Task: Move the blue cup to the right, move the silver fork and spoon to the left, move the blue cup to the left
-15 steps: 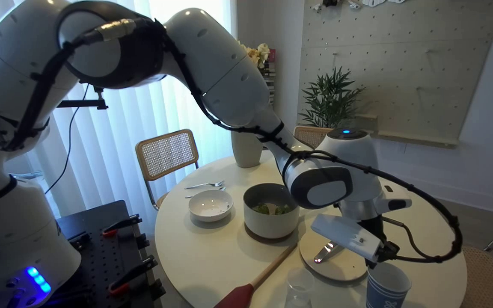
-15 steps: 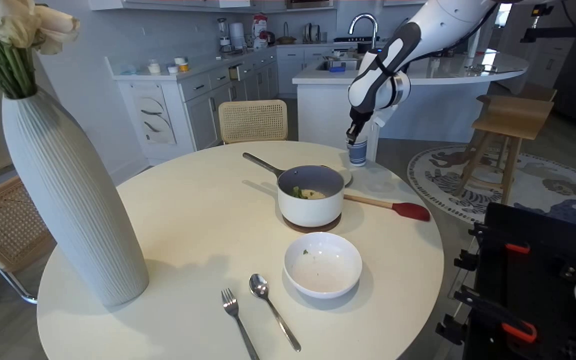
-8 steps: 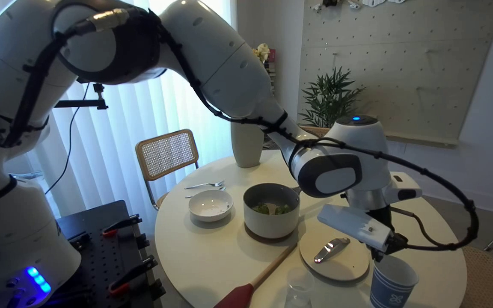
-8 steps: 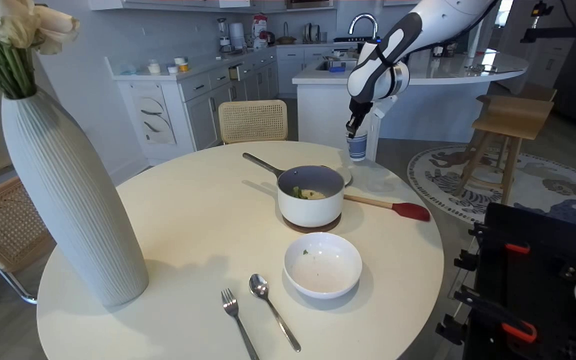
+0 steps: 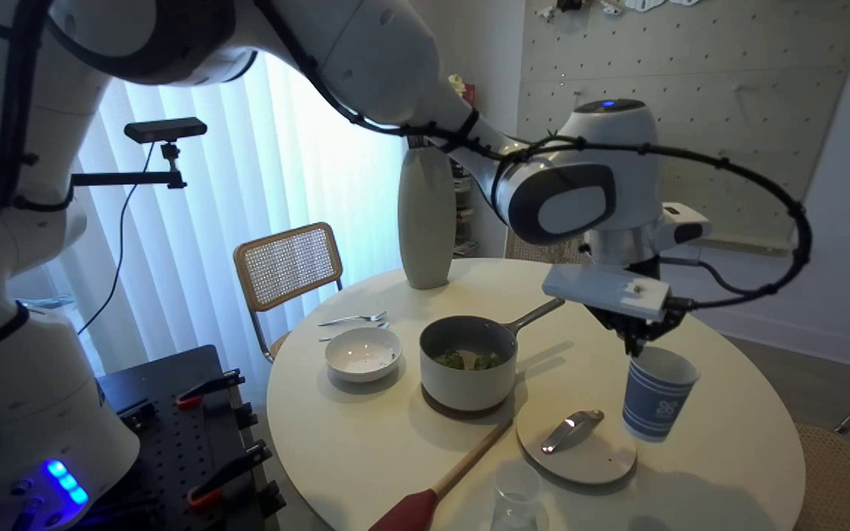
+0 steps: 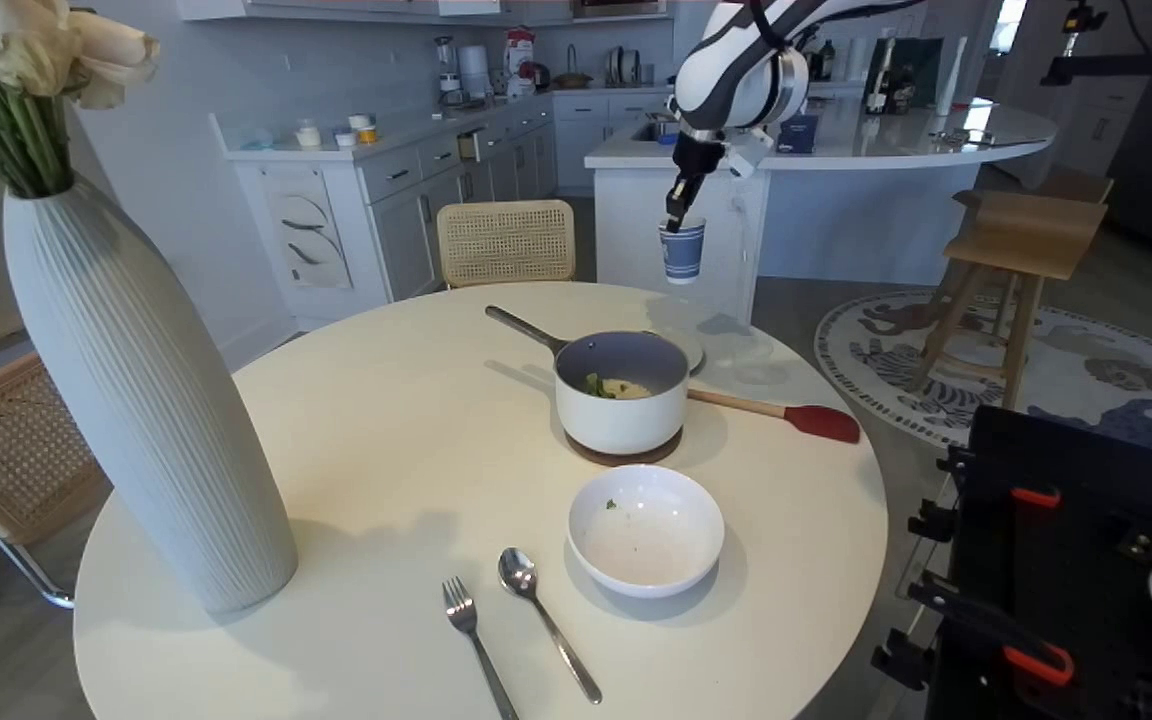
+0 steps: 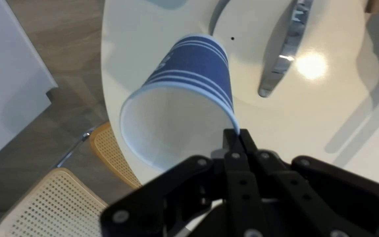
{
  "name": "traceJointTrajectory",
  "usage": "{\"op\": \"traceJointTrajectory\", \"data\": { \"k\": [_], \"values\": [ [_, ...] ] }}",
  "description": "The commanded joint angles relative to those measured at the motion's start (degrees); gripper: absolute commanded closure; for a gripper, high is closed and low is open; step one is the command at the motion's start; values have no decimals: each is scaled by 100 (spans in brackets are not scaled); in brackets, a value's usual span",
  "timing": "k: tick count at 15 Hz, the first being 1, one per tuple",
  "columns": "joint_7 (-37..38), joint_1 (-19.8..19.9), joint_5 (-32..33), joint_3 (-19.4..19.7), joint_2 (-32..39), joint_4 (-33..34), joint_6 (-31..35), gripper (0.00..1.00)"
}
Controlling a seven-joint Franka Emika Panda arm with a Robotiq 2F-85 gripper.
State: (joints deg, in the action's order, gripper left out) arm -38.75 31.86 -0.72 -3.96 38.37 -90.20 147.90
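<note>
Behind the round cream table, pale vertical blinds and a pale pegboard. Clamped by its rim in the black gripper, with only the thin paper wall between the tips: one blue paper cup with white bands. Held aloft near the metal-handled pan lid, tilted, clear of the table in both exterior views, with white inside showing in the wrist view. Lying well away from it, side by side but apart, near a white bowl: a silver fork and a silver spoon. Near the bowl, on a round brown trivet, a white saucepan with a grey interior, a long dark handle and greens inside. Close by, a red-headed spatula with a wooden shaft; near its head, a clear tumbler. Farther along the table, a tall ribbed white vase of cream roses. Off the table edge, cane-backed chairs.
</note>
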Motion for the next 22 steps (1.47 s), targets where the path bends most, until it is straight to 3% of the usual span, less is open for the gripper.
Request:
{"op": "traceJointTrajectory", "data": {
  "k": [1, 4, 9, 18, 22],
  "values": [
    [-935, 94, -542, -454, -999, -925, -372, 99],
    [-1683, -38, -1084, -574, -1737, -1606, -720, 99],
    [-2204, -696, -1664, -212, -3156, -2985, -1121, 99],
    [-1700, -2466, -1437, 445, -5705, -5437, -1793, 99],
    [-841, -2972, -1245, 417, -6755, -6608, -1431, 99]
  ]
}}
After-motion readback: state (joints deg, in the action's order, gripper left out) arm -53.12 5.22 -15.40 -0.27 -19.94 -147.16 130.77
